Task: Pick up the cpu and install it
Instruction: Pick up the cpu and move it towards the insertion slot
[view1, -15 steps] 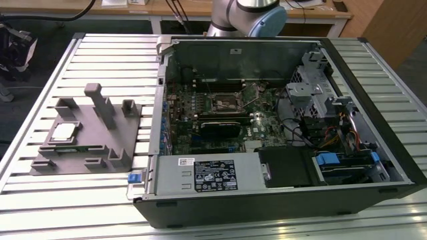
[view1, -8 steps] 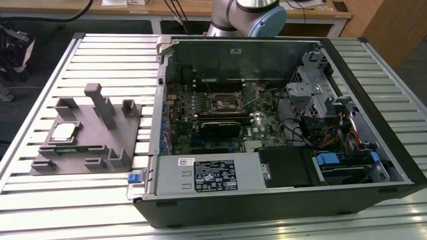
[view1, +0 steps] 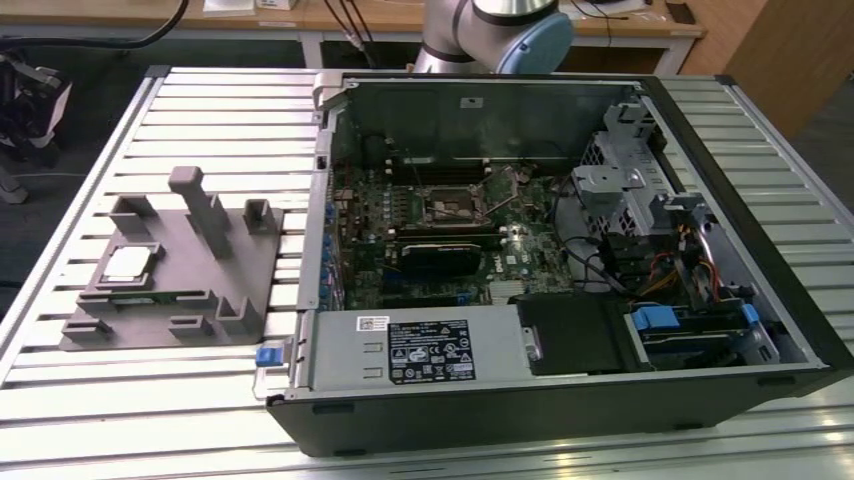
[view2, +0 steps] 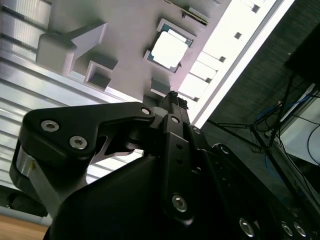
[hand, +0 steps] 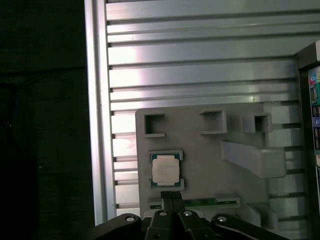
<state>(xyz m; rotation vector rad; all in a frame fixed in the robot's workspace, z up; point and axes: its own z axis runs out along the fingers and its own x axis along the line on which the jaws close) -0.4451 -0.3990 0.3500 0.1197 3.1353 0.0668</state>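
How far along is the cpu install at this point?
Nothing looks done yet: the cpu lies in the grey fixture, untouched. The claw, shut, hangs clear of it, holding nothing. Pickup and seating in the motherboard socket are both left.

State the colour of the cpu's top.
The cpu top is pale silver-white, with green edging around it; clearest in the first wrist view.

printed labels (view1: 430, 350) on the power supply (view1: 334, 352), small sticker (view1: 473, 101) on case wall (view1: 534, 118), neither readable
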